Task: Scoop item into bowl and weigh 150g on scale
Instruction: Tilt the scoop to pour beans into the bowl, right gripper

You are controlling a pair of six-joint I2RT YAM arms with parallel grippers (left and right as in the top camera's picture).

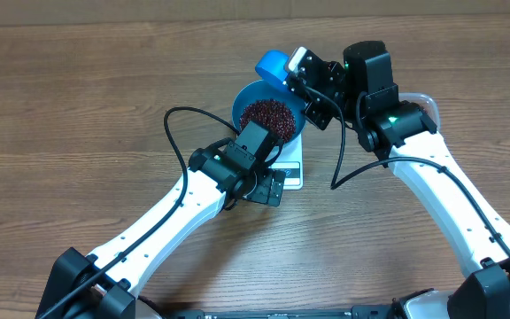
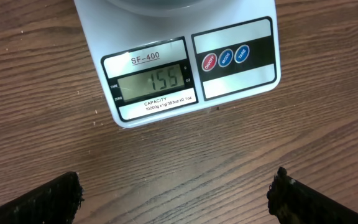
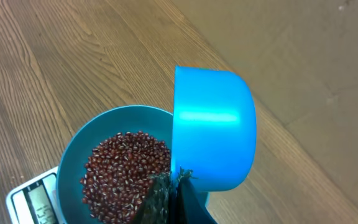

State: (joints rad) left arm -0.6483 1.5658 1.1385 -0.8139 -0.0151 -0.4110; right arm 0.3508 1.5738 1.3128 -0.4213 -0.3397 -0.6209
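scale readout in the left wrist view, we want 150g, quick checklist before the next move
1. Scale at target: not ok, it reads 155, over.
2. Bowl sits on the scale: ok.
3. Beans in the bowl, none seen spilled: ok.
4. Right gripper shut on the scoop, which is tipped at the bowl rim: ok.
5. Scoop emptied: cannot tell, its mouth faces away.
6. Left gripper open and clear of the scale: ok.
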